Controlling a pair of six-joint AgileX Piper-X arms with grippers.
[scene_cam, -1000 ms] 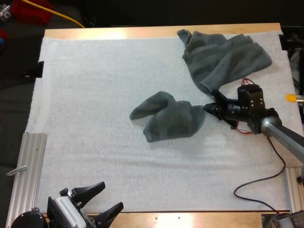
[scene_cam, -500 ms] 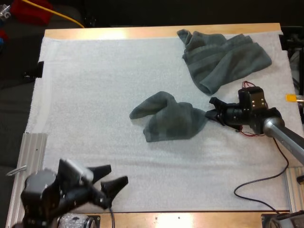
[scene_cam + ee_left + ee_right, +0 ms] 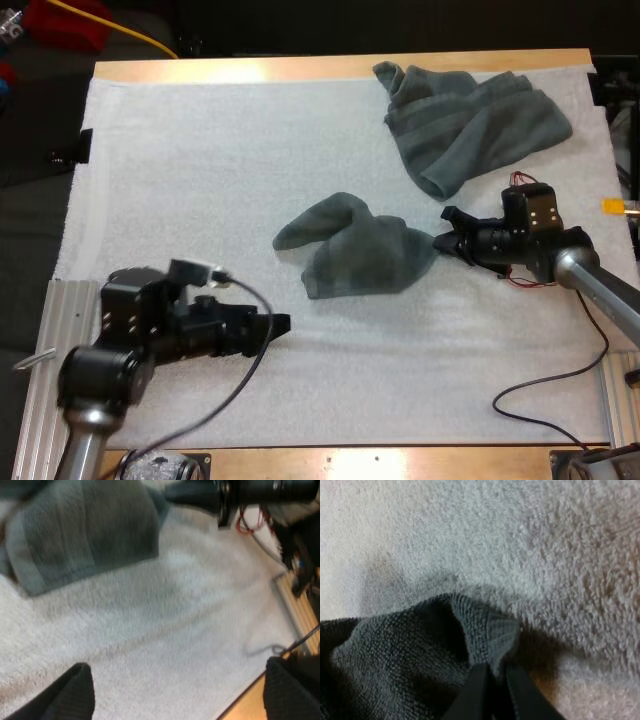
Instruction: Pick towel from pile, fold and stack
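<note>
- White mat (image 3: 200, 150) on the wooden counter (image 3: 330, 68) carries two grey-green towels.
- Left pincer (image 3: 272, 326) has swung in from the near edge over the mat, fingers apart, pointing at the crumpled towel (image 3: 360, 250) mid-mat.
- Right pincer (image 3: 444, 232) stays clamped on that towel's right corner.
- Far right lies the other towel (image 3: 470, 120), untouched; the likely next step is a second corner grab for spreading.
</note>
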